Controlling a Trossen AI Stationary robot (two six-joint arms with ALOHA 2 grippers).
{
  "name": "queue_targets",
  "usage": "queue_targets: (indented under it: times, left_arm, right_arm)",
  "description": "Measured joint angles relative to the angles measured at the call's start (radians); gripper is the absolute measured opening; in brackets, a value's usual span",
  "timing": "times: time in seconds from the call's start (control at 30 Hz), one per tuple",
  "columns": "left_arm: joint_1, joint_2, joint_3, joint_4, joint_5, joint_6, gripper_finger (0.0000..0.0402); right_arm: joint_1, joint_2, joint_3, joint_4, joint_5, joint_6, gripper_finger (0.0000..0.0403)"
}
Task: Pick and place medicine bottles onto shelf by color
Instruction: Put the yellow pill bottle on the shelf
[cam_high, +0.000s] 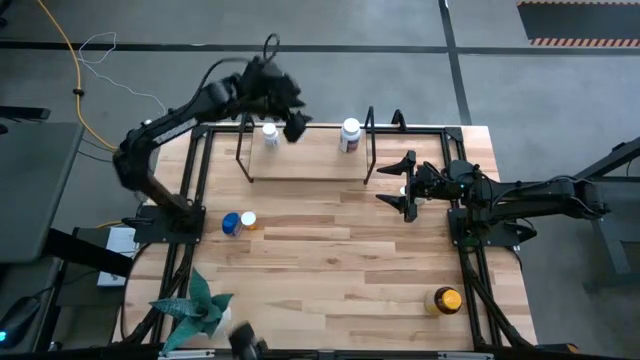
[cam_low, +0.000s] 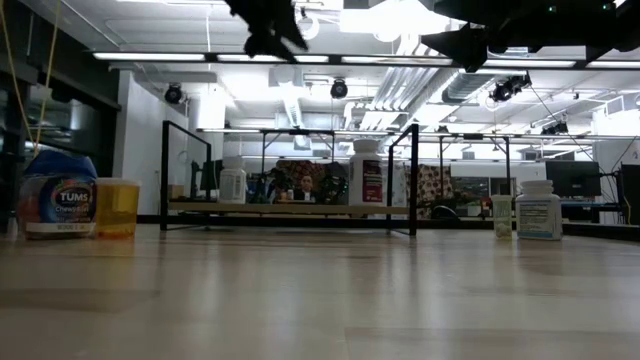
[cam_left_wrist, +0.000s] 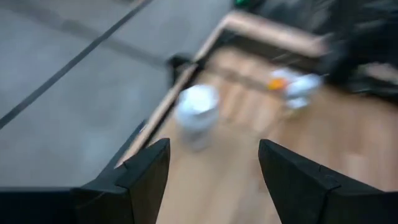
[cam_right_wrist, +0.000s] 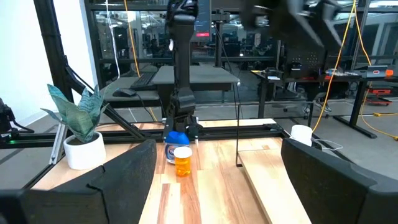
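Note:
The shelf stands at the table's far edge with two white medicine bottles on its floor, one at its left end and one at its right end. My left gripper hangs open above the shelf between them, holding nothing; its wrist view shows a white bottle ahead. A blue bottle and an orange one stand side by side at the table's left. An amber bottle stands at the near right. My right gripper waits open, level, right of the shelf.
A teal potted plant stands at the near left corner. Two more small bottles stand on the table under my right arm. Black mounting frames run along both table sides. Bare wood lies in the middle.

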Motion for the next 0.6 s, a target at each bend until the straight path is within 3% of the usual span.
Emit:
queue_targets:
  times: [0.43,0.6]
  left_arm:
    - [-0.438,-0.518,-0.918,0.962,0.031,-0.069,0.0236]
    - [-0.556,-0.635,-1.136,1.183,0.029,-0.041,0.0236]
  right_arm:
    - [0.0,0.0,0.0,0.0,0.0,0.0,0.0337]
    - [0.0,0.0,0.0,0.0,0.0,0.006,0.0337]
